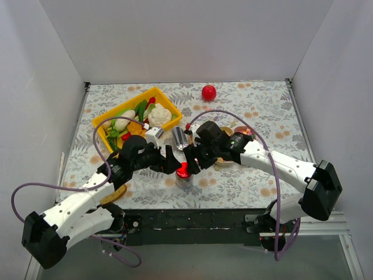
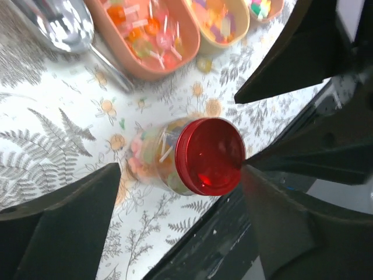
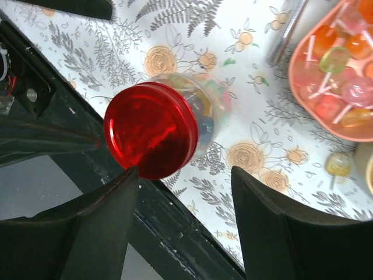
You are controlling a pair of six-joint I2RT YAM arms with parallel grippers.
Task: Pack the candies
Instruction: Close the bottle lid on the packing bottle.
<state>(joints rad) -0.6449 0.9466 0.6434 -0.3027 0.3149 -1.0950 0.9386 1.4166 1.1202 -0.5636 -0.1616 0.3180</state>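
A clear jar [image 2: 150, 156] with a red lid [image 2: 210, 154] stands by the table's near edge, with candies and lollipop sticks inside it. More candies fill a pink dish [image 2: 152, 30], a yellow dish [image 2: 224, 20] and a third dish [image 2: 265, 7]. My left gripper [image 2: 180, 170] is open above the jar, its right fingertip at the lid's rim. My right gripper [image 3: 185, 172] is open too, and the lid [image 3: 150, 129] lies just off its left finger. From above, the two grippers [image 1: 171, 161] [image 1: 191, 161] meet over the jar [image 1: 183, 174].
A metal scoop [image 2: 58, 23] lies left of the pink dish [image 3: 338, 87]. One loose lollipop [image 3: 338, 164] sits on the cloth. A yellow tray [image 1: 160, 94] of toy vegetables stands at the back left, and a red ball [image 1: 208, 92] at the back. The table's black front edge [image 3: 175, 233] runs right beside the jar.
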